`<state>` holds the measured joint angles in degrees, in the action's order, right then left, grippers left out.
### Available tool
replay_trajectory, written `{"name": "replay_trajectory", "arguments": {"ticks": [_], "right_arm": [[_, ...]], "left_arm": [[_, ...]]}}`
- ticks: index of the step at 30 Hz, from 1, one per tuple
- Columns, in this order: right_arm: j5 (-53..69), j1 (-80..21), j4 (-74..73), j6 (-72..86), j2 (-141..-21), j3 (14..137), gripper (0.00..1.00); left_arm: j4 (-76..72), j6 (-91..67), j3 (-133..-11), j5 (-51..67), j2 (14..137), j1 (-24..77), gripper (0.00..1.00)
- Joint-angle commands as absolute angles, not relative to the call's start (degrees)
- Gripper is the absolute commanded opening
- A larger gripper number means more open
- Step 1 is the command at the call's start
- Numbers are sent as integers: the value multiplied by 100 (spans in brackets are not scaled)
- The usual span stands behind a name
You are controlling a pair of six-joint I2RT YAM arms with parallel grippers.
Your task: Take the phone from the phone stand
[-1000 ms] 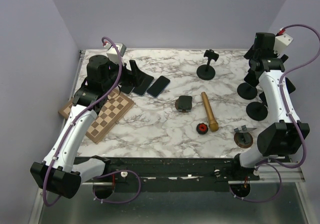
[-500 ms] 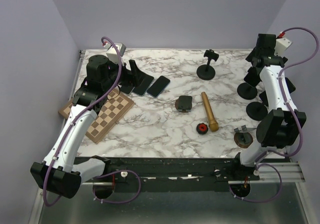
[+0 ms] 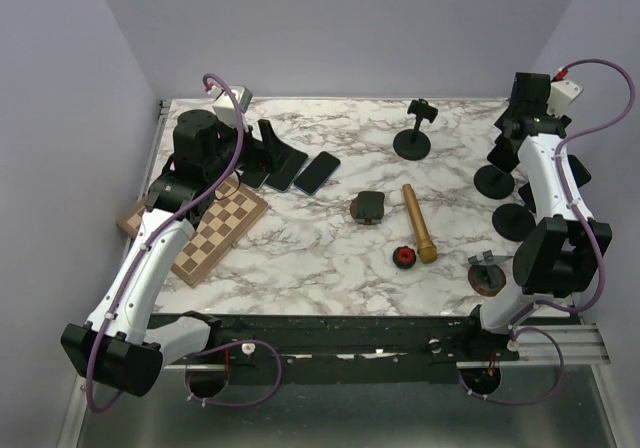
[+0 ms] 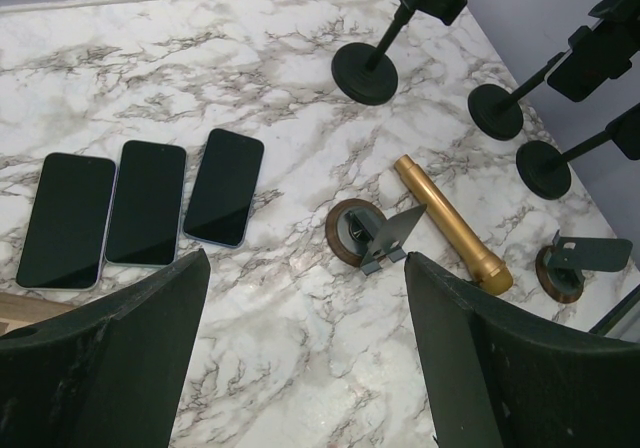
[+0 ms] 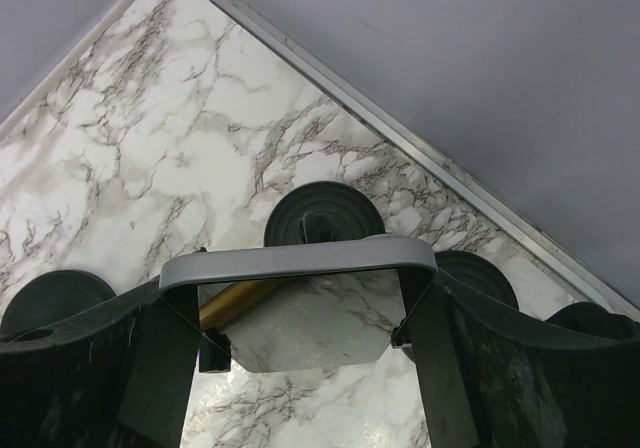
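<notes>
Phone (image 5: 298, 260) sides masked by right hand (image 5: 300, 318)

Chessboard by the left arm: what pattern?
The chessboard has light and dark brown checks; top view shows it best.

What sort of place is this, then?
Probably a robot test bench in a lab: a left arm and right arm bolted to a marble-patterned table, plain walls boxing it in, and unrelated props laid out, such as phones, a phone stand and a chessboard.
</notes>
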<state>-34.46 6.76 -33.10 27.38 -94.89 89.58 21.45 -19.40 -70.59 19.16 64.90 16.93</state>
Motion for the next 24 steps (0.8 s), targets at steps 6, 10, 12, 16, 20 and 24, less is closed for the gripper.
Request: {"name": "replay_trajectory", "arguments": {"ticks": [6,10,12,16,20,24], "right_arm": [[-3051,689,-2993,2590,-8951,9025,11],[-2539,665,-2869,2418,-8500,8969,1],[-2272,606,-2837,2189,-8363,9053,1],[-2404,326,-3395,1975,-8379,9752,1],[-2399,4,-3682,1918,-8153,10233,1],[-2076,-870,-3976,1788,-8051,10657,1]], "left_arm": [[2037,-1973,-7152,2057,6513,1661,87],[2025,-1978,-7147,2063,6504,1661,87],[2016,-1986,-7146,2074,6505,1657,87],[2013,-1986,-7134,2064,6517,1661,87],[2020,-1970,-7133,2039,6539,1661,87],[2021,-1969,-7141,2021,6539,1661,87]]}}
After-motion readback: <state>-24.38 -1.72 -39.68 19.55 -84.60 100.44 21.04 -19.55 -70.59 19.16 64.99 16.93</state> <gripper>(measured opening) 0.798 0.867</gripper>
